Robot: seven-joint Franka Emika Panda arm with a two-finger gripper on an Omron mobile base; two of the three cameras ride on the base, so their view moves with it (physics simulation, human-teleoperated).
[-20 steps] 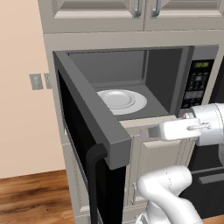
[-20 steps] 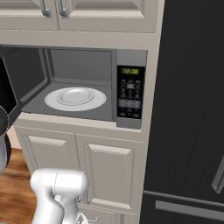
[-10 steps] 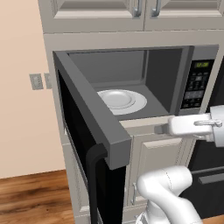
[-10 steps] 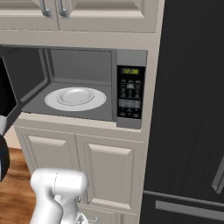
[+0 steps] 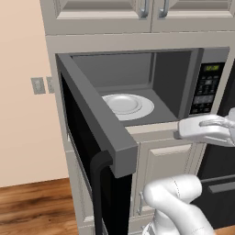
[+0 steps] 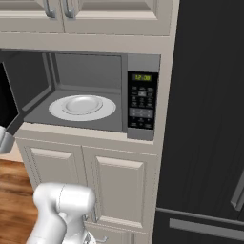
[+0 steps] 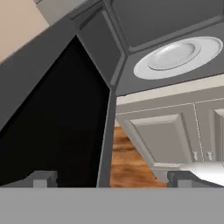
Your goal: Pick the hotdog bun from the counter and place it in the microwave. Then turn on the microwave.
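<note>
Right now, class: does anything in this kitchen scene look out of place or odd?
Nothing is spilled or damaged. The microwave door stands wide open, and its white plate lies bare, with no bun on it.

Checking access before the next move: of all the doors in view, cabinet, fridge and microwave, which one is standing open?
The microwave door, swung out on its left hinge, exposing the white plate inside. The cabinet doors and fridge are shut.
</note>
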